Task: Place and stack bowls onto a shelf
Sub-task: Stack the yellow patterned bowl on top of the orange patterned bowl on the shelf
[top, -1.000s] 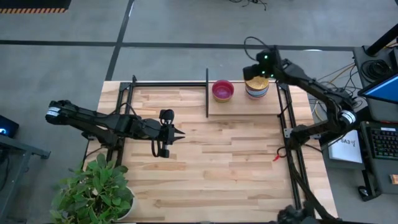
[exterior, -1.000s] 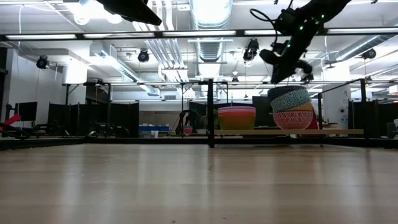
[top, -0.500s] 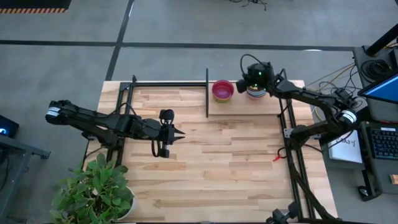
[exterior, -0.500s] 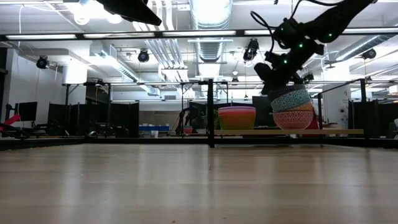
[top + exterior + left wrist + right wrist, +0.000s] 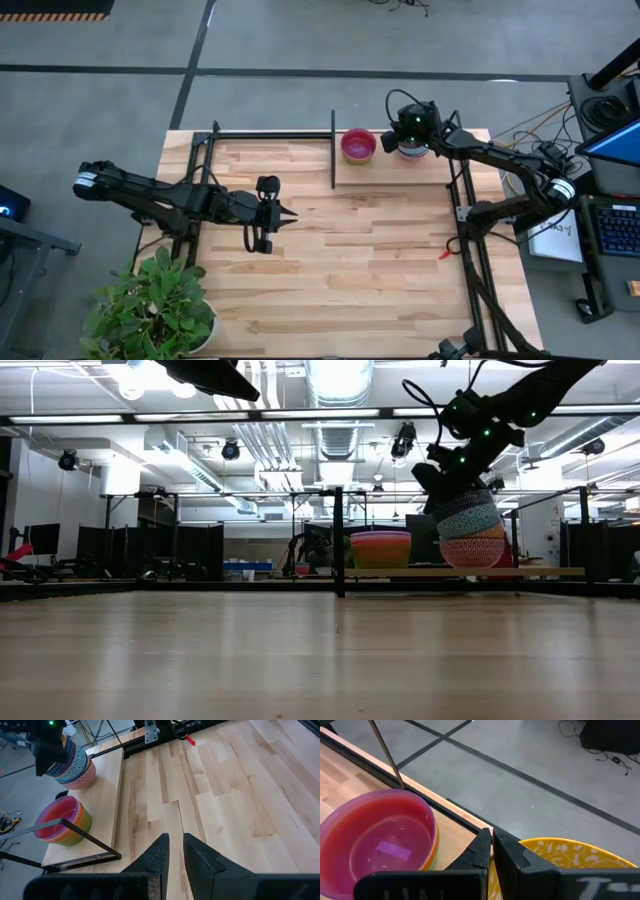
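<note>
Two stacks of bowls stand on the light-wood shelf (image 5: 390, 172). The plain stack (image 5: 358, 145) has a purple bowl on top (image 5: 380, 840). The patterned stack (image 5: 470, 535) has a gold patterned bowl on top (image 5: 560, 865). My right gripper (image 5: 492, 839) is shut and sits low over the patterned stack, at the gold bowl's rim on the side toward the plain stack. It hides most of that stack in the high view. My left gripper (image 5: 270, 215) waits shut above the table's left middle and holds nothing. My right gripper comes from above at a slant, and its shut fingers (image 5: 482, 845) stand at the gold bowl's rim (image 5: 525, 845). I cannot tell whether they touch the rim. The bowl sits upright on the patterned stack.
A black post (image 5: 332, 150) stands at the shelf's left end. Black frame rails (image 5: 462, 200) run along the table's sides and far edge. A potted plant (image 5: 150, 310) fills the near left corner. A small red item (image 5: 445, 250) lies by the right rail. Bare tabletop (image 5: 350, 270) spreads in front of the shelf.
My right gripper has moved from behind and to the right of the patterned stack toward the table's left and down. It now sits over the stack's top and covers the gold bowl in the high view. In the last half second it has hardly moved.
</note>
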Robot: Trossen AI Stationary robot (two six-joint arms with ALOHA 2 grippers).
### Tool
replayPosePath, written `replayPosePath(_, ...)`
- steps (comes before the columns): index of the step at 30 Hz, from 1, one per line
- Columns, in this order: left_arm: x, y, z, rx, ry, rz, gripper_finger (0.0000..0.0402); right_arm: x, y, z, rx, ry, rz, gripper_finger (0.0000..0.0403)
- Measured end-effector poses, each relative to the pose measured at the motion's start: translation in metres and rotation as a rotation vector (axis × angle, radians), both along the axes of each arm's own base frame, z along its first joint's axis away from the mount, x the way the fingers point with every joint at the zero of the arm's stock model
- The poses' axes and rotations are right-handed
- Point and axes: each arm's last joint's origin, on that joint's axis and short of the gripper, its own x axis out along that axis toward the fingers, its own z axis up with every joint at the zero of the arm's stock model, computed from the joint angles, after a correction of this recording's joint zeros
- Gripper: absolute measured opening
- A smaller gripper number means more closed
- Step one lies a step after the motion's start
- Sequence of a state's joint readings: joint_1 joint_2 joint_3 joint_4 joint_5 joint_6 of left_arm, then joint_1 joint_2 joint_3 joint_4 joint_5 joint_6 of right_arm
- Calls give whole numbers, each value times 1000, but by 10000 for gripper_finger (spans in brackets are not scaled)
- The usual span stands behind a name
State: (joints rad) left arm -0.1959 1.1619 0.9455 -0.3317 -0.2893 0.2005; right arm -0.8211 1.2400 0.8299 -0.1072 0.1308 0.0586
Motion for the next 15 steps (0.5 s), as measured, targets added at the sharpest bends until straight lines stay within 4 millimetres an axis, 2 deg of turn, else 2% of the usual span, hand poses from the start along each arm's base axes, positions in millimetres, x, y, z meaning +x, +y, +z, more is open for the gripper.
replayPosePath(8, 0, 0, 0, 0, 0, 0, 39, -10, 7, 10, -31, 9, -52, 11)
replayPosePath(15, 0, 0, 0, 0, 0, 0, 39, -21, 20, 34, -92, -61, -55, 11)
